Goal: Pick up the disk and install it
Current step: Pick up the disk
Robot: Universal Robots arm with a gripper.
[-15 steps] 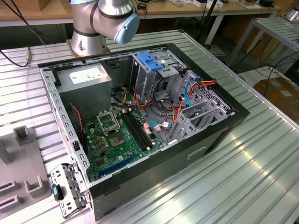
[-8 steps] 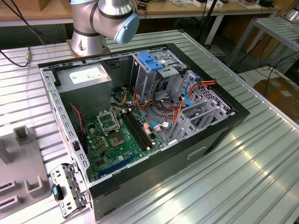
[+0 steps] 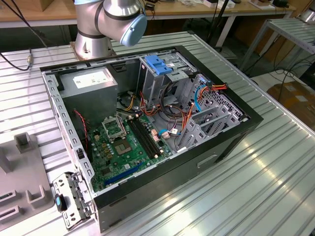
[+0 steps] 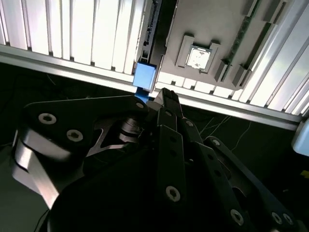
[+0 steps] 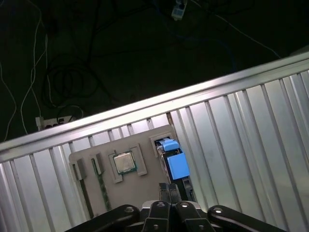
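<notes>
the gripper (image 5: 169,187) is pinched narrow and holds nothing. the disk (image 5: 175,164) stands on its edge in a slot of the grey tray (image 5: 137,193), just beyond the gripper. one disk, one chip (image 5: 124,163), one tray. the tray (image 3: 24,167) is low on the exterior view's left.

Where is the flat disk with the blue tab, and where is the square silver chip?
flat disk with bright blue plastic tab (image 5: 177,166), first wrist view, on its blue tab.
square silver processor chip (image 5: 124,163), first wrist view, on its metal top.
</notes>
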